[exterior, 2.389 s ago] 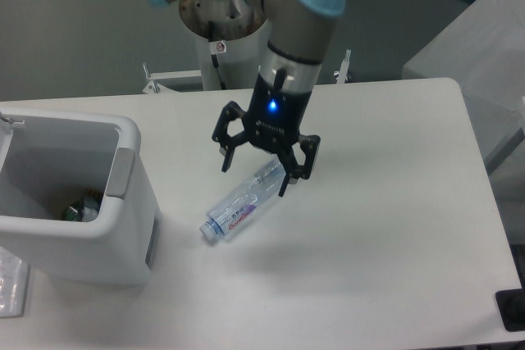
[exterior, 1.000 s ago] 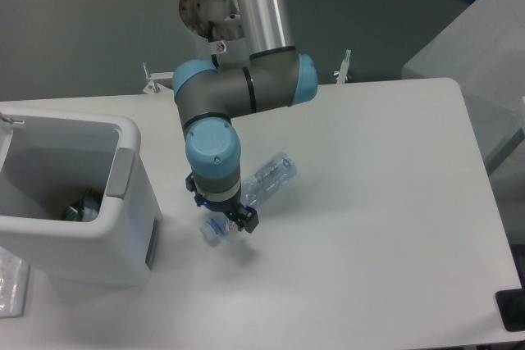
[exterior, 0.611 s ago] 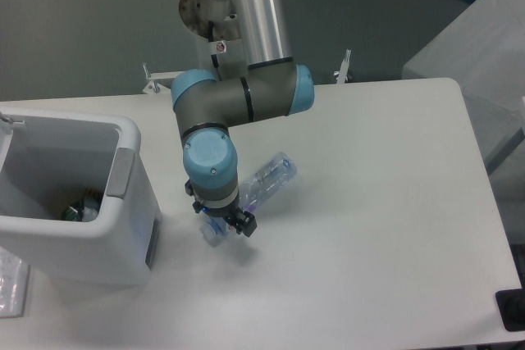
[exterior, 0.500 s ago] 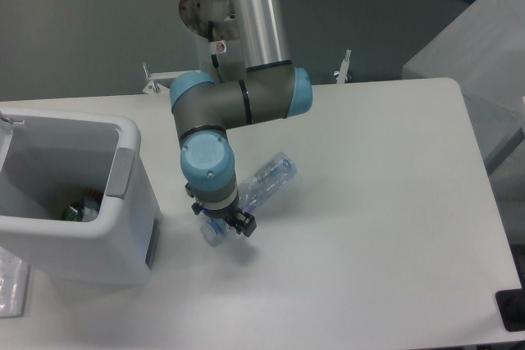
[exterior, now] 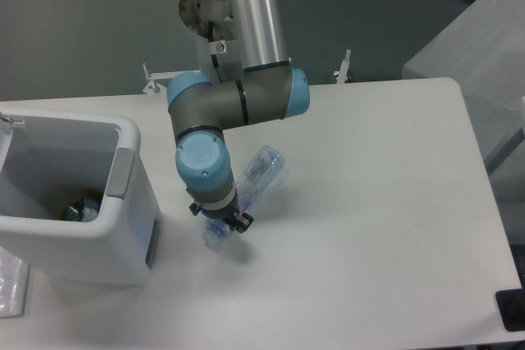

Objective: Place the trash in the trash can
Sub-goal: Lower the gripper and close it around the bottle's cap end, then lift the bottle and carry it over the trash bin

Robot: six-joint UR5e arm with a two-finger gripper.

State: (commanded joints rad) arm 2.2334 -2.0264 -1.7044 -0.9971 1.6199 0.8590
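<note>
The clear crushed water bottle (exterior: 261, 172) lies tilted at the middle of the white table, its cap end low at the left and its base raised toward the upper right. My gripper (exterior: 220, 220) is low over its cap end and shut on it; the wrist hides the label and most of the fingers. The white trash can (exterior: 123, 202) stands at the left, open at the top. Inside it lies the crumpled wrapper with green marking (exterior: 80, 206).
A clear plastic item (exterior: 11, 288) lies at the table's left front edge beside the bin. A grey box (exterior: 472, 55) stands off the table at the right. A dark object (exterior: 511, 309) sits at the lower right corner.
The gripper came down from above the bottle onto its cap end and closed. In the last half second the arm shifted left and the bottle's base swung up and leftward.
</note>
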